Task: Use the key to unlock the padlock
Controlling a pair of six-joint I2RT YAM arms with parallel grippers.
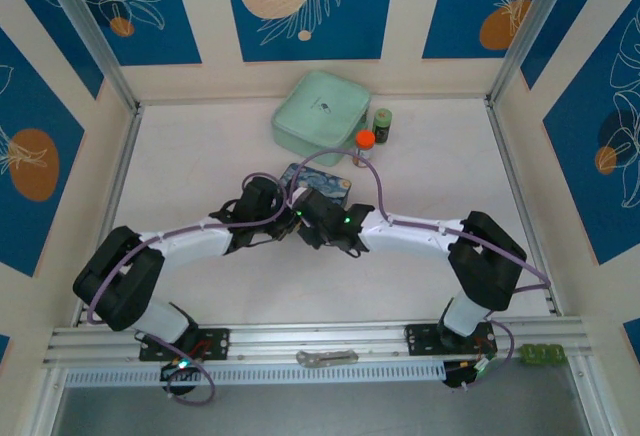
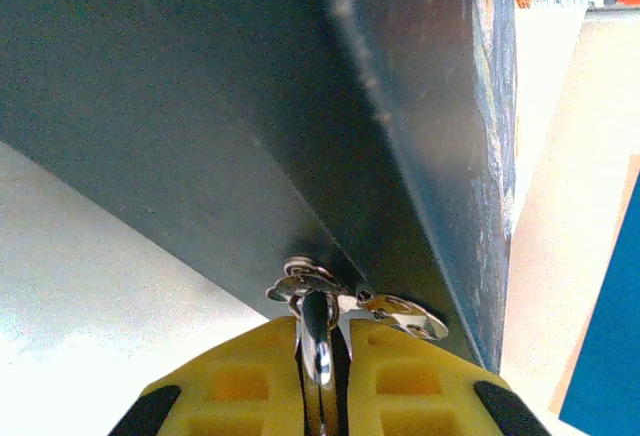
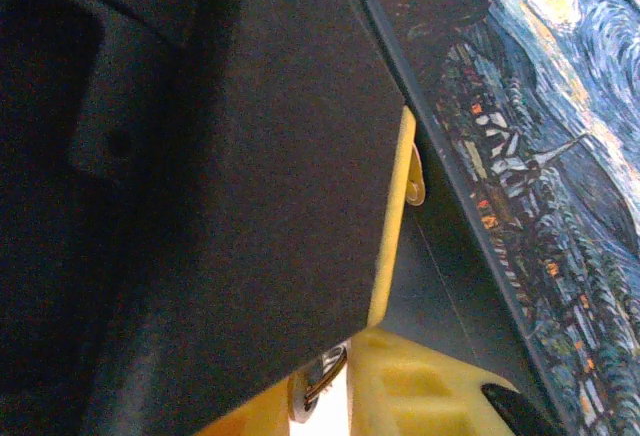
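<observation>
The left claw (image 2: pixel 322 328) is pinched nearly closed on the padlock (image 2: pixel 400 316); it lies at the painted tin's (image 3: pixel 520 156) side. The right claw (image 3: pixel 330 401) crowds close alongside; how wide it gapes, I cannot tell.

The left gripper (image 2: pixel 322 331) has its two yellow plastic fingers (image 2: pixel 240 381) drawn close together, pinching a thin shiny silvery metal piece (image 2: pixel 318 348) that stands upright in the narrow gap between them; I cannot tell if it is the padlock's shackle. Right at the fingertips sits a little cluster of metal: a small silvery ring (image 2: pixel 298 278) just above them, and a small flat grey-brown metal latch piece splayed off to the right. All of this presses against the dark, dull side of a large painted blue tin (image 2: pixel 300 106) looming ahead of the gripper. To the left lies the pale white tabletop (image 2: pixel 90 296).
</observation>
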